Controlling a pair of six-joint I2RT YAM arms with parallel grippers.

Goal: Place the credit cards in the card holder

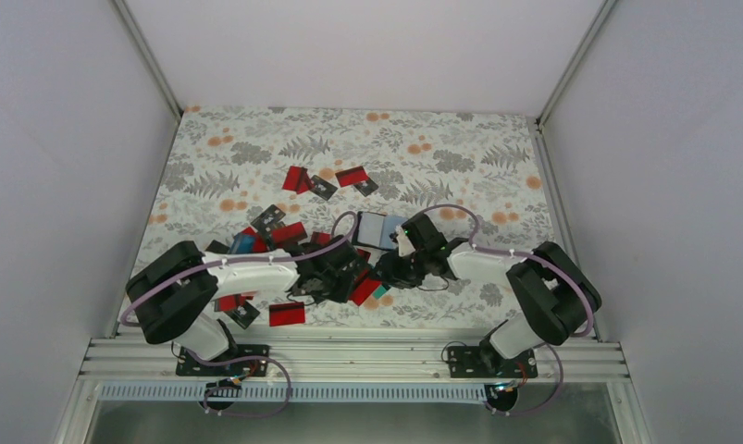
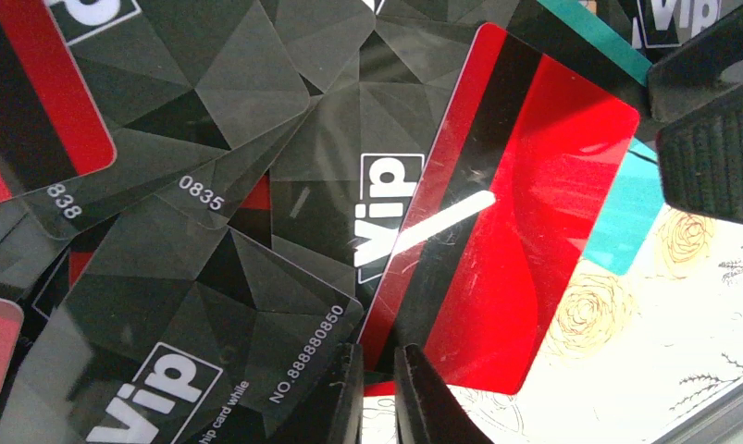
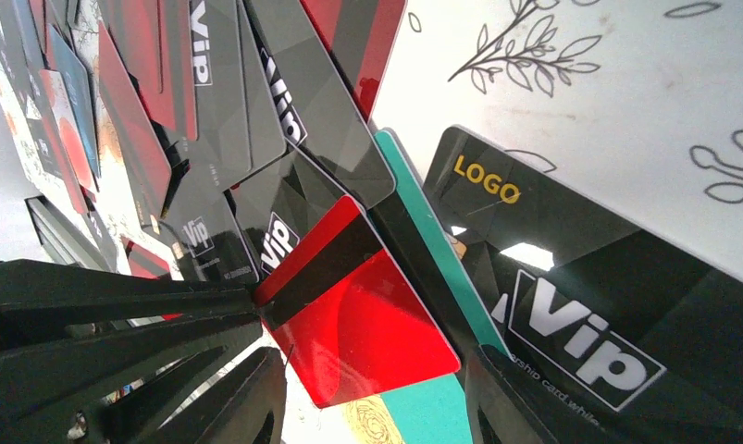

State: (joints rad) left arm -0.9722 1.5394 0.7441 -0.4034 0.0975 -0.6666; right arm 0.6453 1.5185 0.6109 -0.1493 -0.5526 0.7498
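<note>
left jaws clamp red card [image 2: 534,231] edge; right jaws agape; arms [image 1: 256,266] folded inward.

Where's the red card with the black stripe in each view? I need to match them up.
Top external: red striped card just below centre.
Left wrist: centre right, tilted.
Right wrist: bottom centre.
Shared landmark: the teal card showing from under it.

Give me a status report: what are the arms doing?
Left gripper shut on corner of red card. Right gripper open, close beside it. Card holder not made out; loose cards piled underneath.
</note>
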